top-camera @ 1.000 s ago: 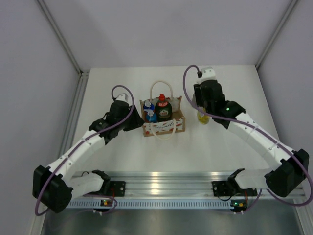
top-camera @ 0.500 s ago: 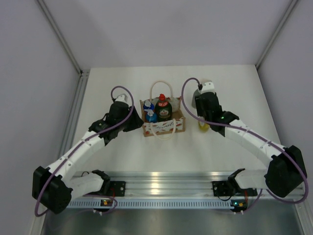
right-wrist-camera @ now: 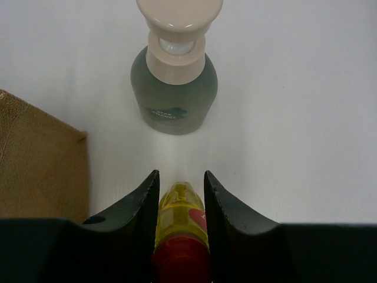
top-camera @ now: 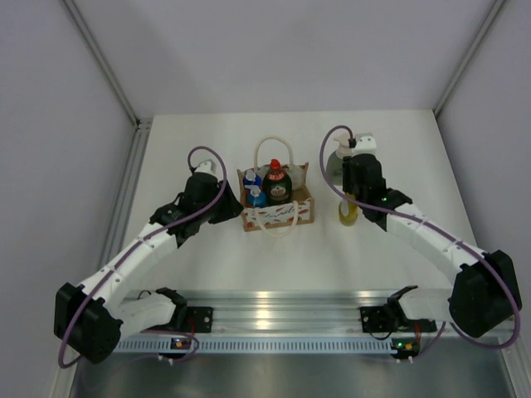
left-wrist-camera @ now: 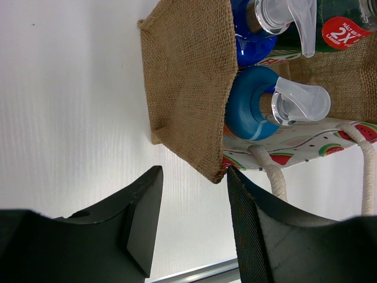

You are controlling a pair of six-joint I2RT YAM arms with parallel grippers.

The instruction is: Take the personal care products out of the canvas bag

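From above, the bag (top-camera: 278,217) sits mid-table with the green bottle (top-camera: 276,191) inside. The left gripper (top-camera: 235,207) is at its left side. The right gripper (top-camera: 353,175) holds the yellow bottle (top-camera: 346,215) outside the bag, to its right.

Left wrist: the fingers (left-wrist-camera: 144,218) stand apart, with the bag's corner between them.

Right wrist: the fingers squeeze the yellow bottle. The grey bottle (right-wrist-camera: 174,94) stands just ahead.

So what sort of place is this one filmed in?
Probably a lab test cell rather than a home: a white table, plain pale wall panels closing it in on three sides, and an aluminium rail along the near edge.
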